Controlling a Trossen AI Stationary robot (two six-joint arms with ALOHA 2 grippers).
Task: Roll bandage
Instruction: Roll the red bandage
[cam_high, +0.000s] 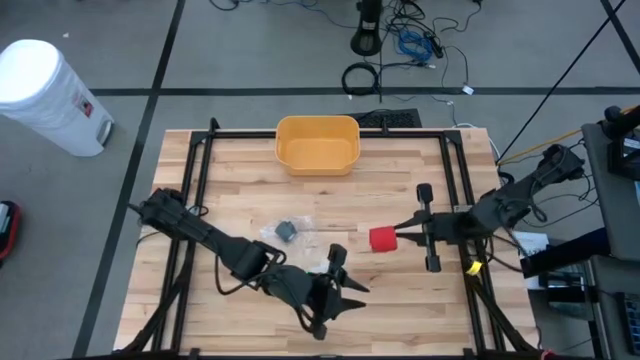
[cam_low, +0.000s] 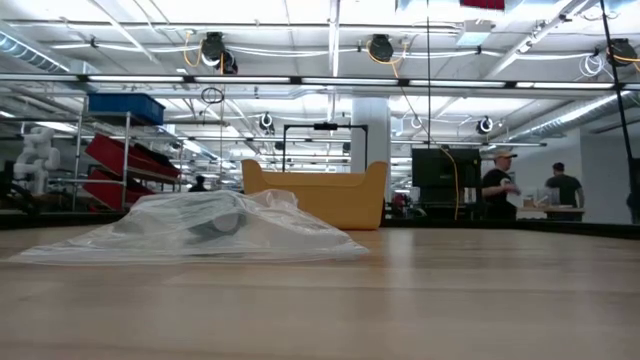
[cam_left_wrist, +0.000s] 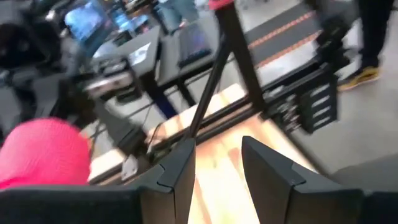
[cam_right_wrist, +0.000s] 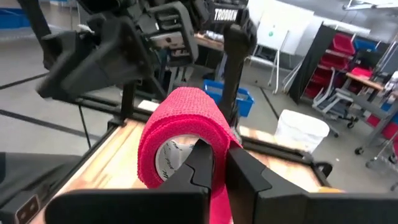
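A red bandage roll (cam_high: 382, 239) with a white core is held by my right gripper (cam_high: 398, 237) near the table's middle right. It also shows in the right wrist view (cam_right_wrist: 180, 118). In the low view only its red underside (cam_low: 483, 4) shows, at the top edge. My left gripper (cam_high: 345, 287) hovers near the table's front middle, open and empty, pointing toward the roll, which shows off to one side in its wrist view (cam_left_wrist: 40, 152). A clear plastic bag (cam_high: 290, 232) with a grey item inside lies flat on the table. My right gripper pinches the roll's red wrap (cam_right_wrist: 221, 149) between its two fingers, at the roll's side facing the wrist. One finger (cam_right_wrist: 200, 163) stands in front of the white core's opening, the other outside. The fingers come level from the table's right. The roll is lifted clear of the table.
A yellow bin (cam_high: 317, 143) stands at the far middle of the table. Black frame bars (cam_high: 455, 170) run along the table's sides. The bag (cam_low: 200, 228) lies left of the roll. People stand in the room beyond (cam_low: 497, 185).
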